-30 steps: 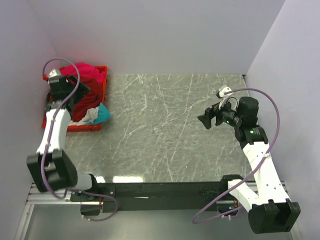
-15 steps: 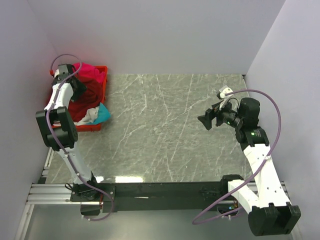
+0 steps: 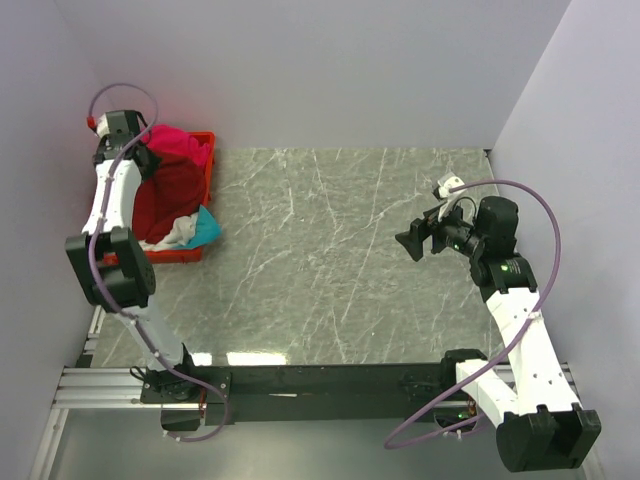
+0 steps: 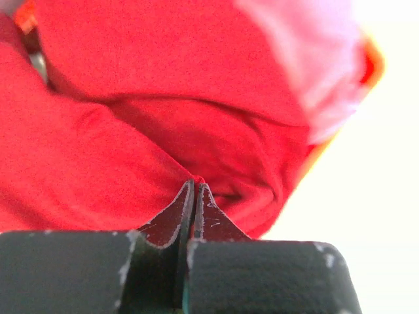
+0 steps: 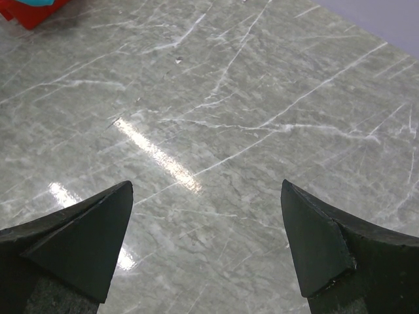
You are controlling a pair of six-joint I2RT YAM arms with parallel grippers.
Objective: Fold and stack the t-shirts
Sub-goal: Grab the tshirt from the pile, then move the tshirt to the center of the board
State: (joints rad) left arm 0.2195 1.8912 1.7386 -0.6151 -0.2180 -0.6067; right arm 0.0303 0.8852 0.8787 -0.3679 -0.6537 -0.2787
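A pile of t-shirts fills the red crate (image 3: 207, 170) at the table's far left. The dark red t-shirt (image 3: 165, 200) lies on top, with a magenta one (image 3: 182, 142) behind it; a cream-white one (image 3: 180, 236) and a cyan one (image 3: 207, 228) spill over the front. My left gripper (image 3: 138, 160) is at the pile's back left. In the left wrist view it (image 4: 195, 183) is shut, and folds of the dark red t-shirt (image 4: 98, 157) run together at its tips. My right gripper (image 3: 410, 240) hovers open over bare table on the right, nothing between its fingers (image 5: 207, 186).
The grey marble table (image 3: 330, 260) stretches between the crate and the right arm. White walls close in the left, back and right sides. In the right wrist view a corner of the red crate (image 5: 29, 14) shows at top left.
My left gripper has gone from open to shut at the back of the pile, on the dark red cloth, and the left arm has swung back towards the wall. The right arm has not moved.
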